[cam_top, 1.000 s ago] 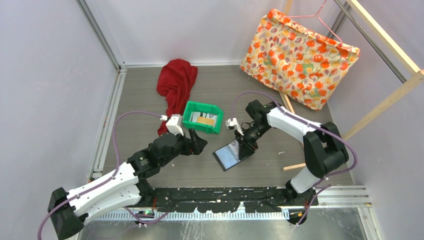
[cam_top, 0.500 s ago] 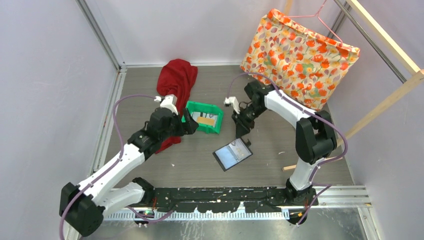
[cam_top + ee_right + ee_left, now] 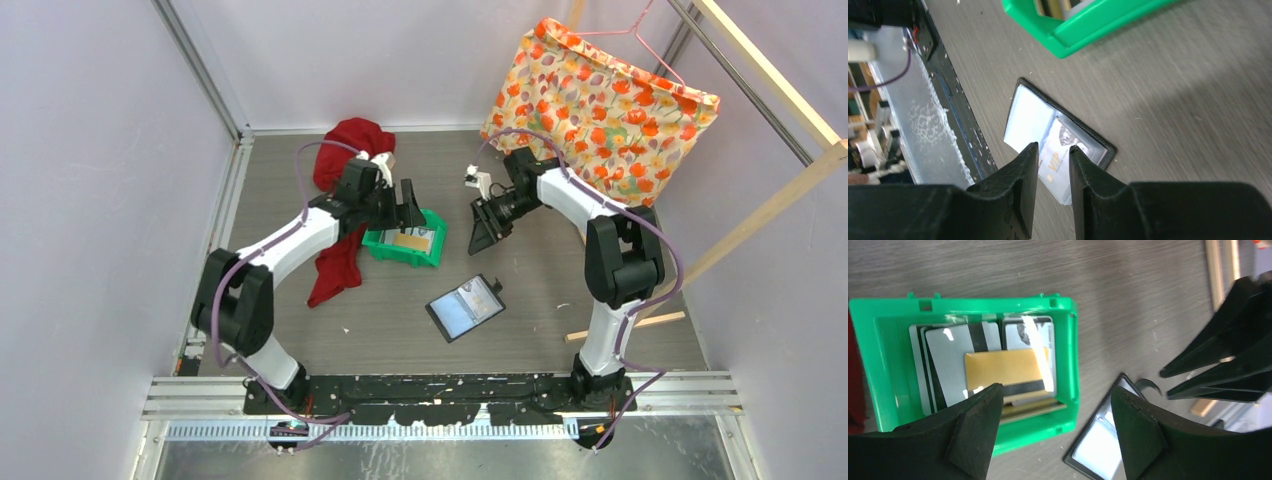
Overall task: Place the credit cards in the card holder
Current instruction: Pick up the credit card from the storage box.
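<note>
My left fingers (image 3: 973,425) stand wide apart above the credit cards (image 3: 1003,369) in the green bin (image 3: 1074,365). My right fingers (image 3: 1018,185), narrowly apart, hold nothing; their view shows a card (image 3: 1052,164) pocketed in the card holder (image 3: 1030,117).

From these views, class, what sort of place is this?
Probably a robot test cell: left arm and right arm bolted at a table, plain walls around, staged props like the green bin.

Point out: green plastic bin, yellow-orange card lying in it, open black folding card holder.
green plastic bin (image 3: 1073,365), left wrist view, right wall.
yellow-orange card (image 3: 1003,367), left wrist view, face centre.
black folding card holder (image 3: 1033,120), right wrist view, pale inner pocket.
</note>
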